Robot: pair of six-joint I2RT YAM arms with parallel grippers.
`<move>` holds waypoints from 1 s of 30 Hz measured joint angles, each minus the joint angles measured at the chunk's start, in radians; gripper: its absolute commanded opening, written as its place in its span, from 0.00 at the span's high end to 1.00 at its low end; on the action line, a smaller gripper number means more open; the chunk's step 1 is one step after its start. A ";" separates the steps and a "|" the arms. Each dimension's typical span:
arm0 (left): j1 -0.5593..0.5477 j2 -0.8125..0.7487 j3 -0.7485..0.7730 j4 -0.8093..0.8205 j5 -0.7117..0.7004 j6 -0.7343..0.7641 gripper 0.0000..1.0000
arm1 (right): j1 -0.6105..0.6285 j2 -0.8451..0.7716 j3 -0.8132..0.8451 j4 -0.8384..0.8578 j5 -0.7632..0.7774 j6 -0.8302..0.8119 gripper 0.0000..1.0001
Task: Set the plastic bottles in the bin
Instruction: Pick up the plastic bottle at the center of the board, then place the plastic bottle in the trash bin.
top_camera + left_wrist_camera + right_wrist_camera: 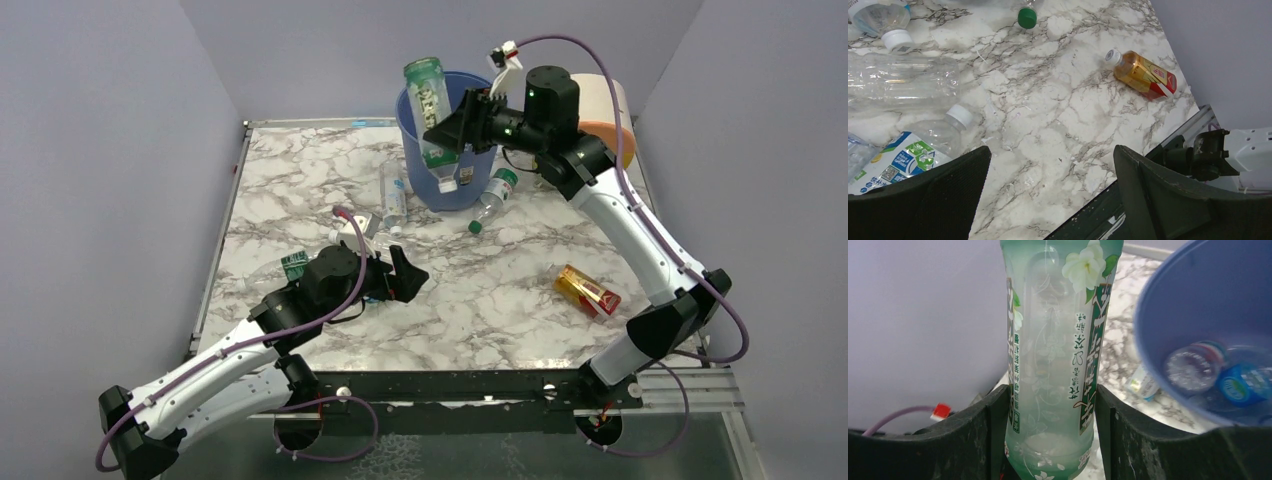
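Green-label bottle (1053, 330) fills the R wrist view, nearly upright betw the fingers of the R gripper (1052, 392); both fingers sit against its sides, so it's gripped and off the table; in the top view it hangs tilted at the left rim of the bin (470, 195), overlapping rim & wall; from the wrist cam the bin's mouth is just to its right, and whether the bottle is over the opening I can't tell. Low inside the bin: a clear bottle (1193, 367) & a blue-wrapped bottle (1243, 385), side by side. Outside, on the marble table (480, 320): a slim bottle (393, 195) just left of the bin's foot; a green-cap bottle (492, 202) lying just right of it; an amber bottle (588, 290) w/ red label, well apart toward the right edge. L gripper (400, 272) hovers well above the table's left-centre, fingers spread wide, nothing betw them; beside one finger lies a white-cap bottle (913, 152) w/ blue-green label, and past that a crushed bottle (903, 80), clear, on its side. Cream drum (612, 100) w/ orange band stands behind the R arm, right of the bin.
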State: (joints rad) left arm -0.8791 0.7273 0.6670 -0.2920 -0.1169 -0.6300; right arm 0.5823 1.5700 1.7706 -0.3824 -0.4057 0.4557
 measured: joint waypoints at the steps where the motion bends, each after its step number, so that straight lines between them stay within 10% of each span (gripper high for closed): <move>1: 0.000 0.000 0.000 0.000 0.000 0.000 0.01 | -0.020 0.011 0.011 0.001 -0.003 0.003 0.39; 15: 0.000 0.012 -0.006 0.022 0.023 -0.013 0.01 | -0.165 0.301 0.347 0.040 0.013 -0.024 0.38; 30: 0.000 0.002 -0.025 0.035 0.042 -0.028 0.01 | -0.197 0.367 0.343 0.042 0.193 -0.147 0.33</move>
State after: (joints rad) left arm -0.8791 0.7288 0.6422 -0.2569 -0.0750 -0.6582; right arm 0.3851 1.9373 2.1132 -0.3408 -0.2131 0.3084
